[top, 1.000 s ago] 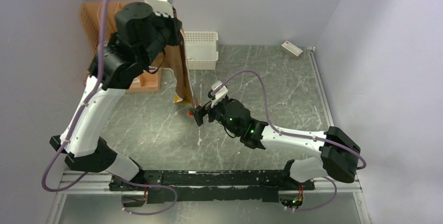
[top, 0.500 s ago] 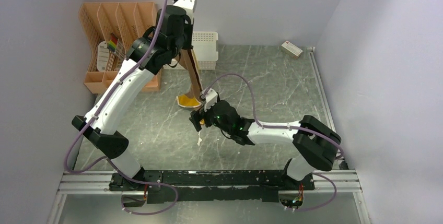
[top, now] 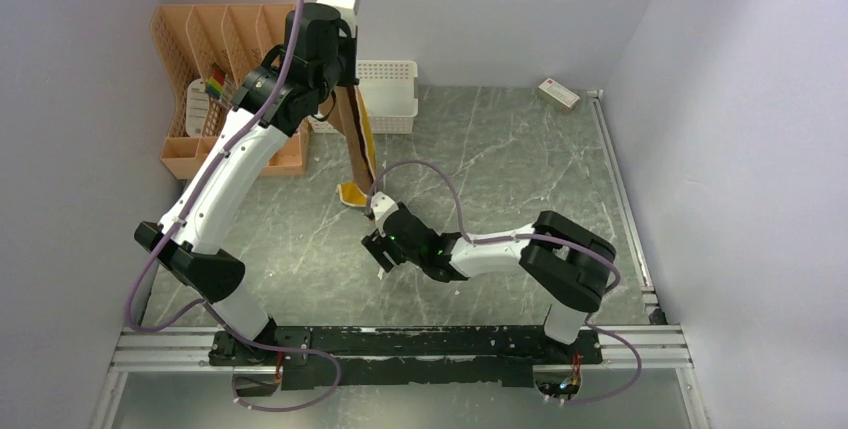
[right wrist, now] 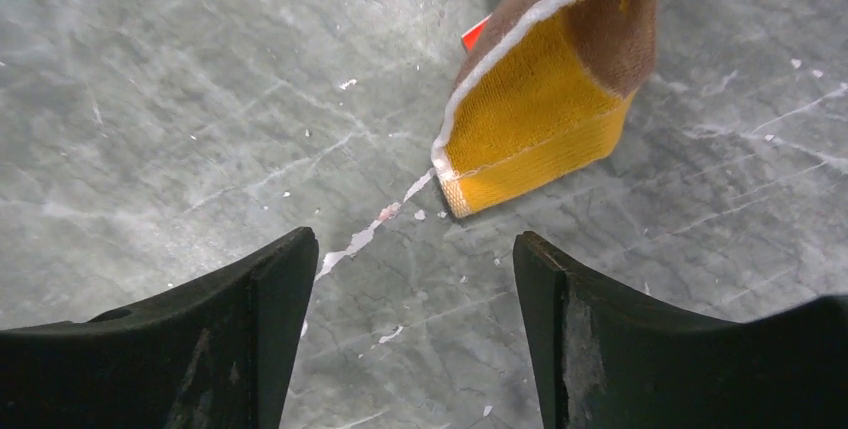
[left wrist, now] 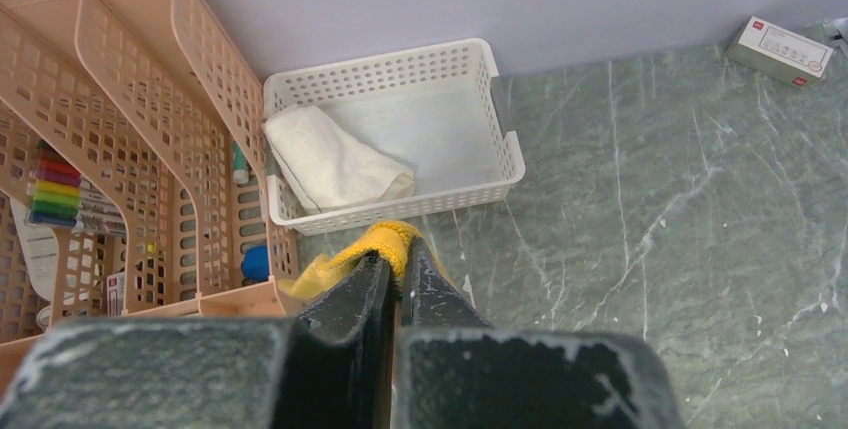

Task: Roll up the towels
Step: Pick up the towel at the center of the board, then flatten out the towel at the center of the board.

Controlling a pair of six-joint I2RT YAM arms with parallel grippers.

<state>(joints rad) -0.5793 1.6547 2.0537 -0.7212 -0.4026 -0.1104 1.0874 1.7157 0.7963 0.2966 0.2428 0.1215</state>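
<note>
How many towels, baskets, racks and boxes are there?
Towels: 2, a white cloth towel and a mustard-yellow and brown cloth towel
Baskets: 1, a white plastic lattice basket
Racks: 1, a peach plastic lattice file rack
Boxes: 1, a small white cardboard box
Total: 5

Mustard-yellow, brown-patched cloth towel (right wrist: 540,119) runs off the top edge ahead of the right gripper (right wrist: 412,249); the left gripper (left wrist: 400,261) hides all but a fold at its tips.
</note>
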